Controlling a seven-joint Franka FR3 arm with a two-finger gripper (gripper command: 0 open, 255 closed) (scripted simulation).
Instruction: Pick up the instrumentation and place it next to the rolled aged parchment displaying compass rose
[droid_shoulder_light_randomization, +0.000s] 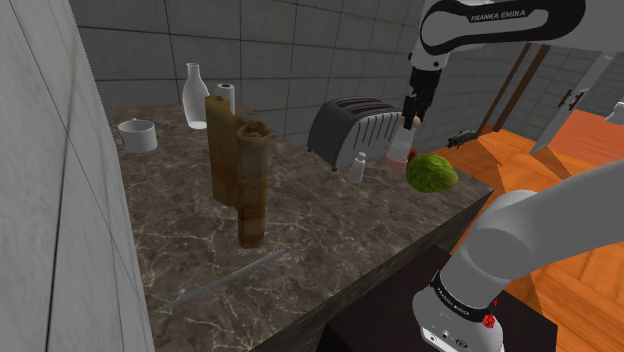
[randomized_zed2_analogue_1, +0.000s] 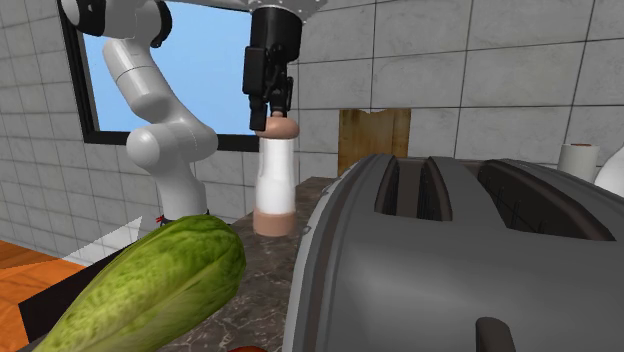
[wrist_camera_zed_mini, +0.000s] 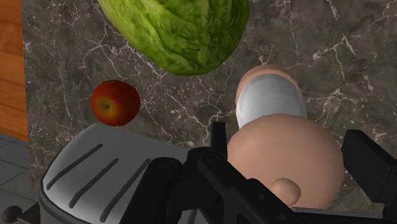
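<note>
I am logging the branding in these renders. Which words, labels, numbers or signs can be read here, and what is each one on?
"FRANKA EMIKA": on the upper link of the white arm, in the shoulder view.
Small dark marks on the arm's base collar: too small to read.
No readable text on the toaster, the bottle or the rolled parchment.

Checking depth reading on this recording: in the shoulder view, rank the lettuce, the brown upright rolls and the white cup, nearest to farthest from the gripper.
1. Lettuce, just below the gripper, which clasps the bottle.
2. Brown rolls, middle of the counter, toward the view's left.
3. White cup, at the far left end.
</note>
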